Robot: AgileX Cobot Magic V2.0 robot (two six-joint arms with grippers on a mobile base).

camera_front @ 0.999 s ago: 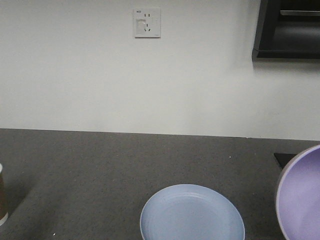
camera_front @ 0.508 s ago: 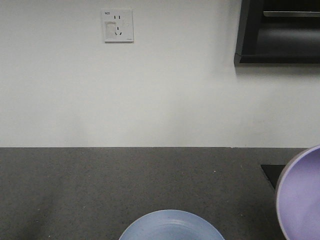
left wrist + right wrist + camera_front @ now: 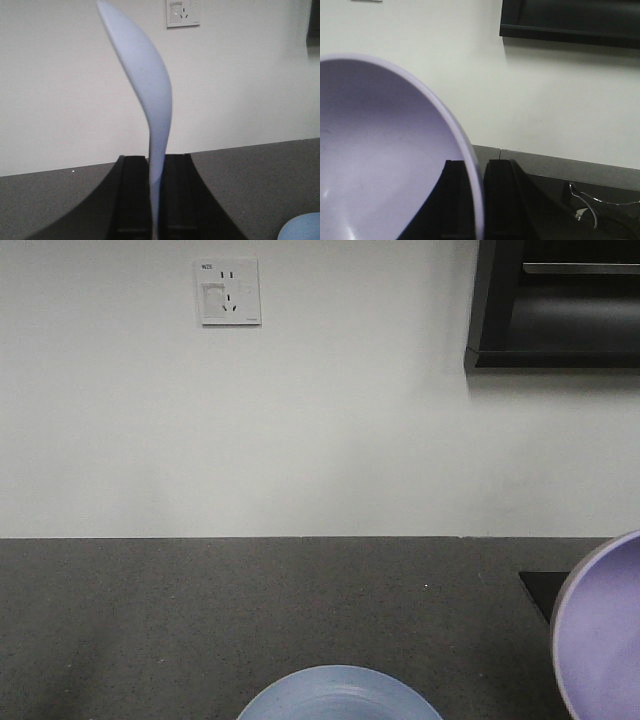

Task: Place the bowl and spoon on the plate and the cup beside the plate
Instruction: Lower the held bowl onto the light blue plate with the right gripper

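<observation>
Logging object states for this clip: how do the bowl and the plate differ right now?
The bowl is lavender; the plate is pale blue. The bowl is tipped on edge, its rim pinched in the right gripper; the plate lies flat on the countertop, ungripped. Both are plain and round.

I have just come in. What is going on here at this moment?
A two-armed robot is setting out tableware. Its left claw is shut on the handle of the pale blue spoon and holds it upright. Its right claw is shut on the rim of the lavender bowl, which is tilted. The plate lies on the dark counter. The part of it in view is bare.
</observation>
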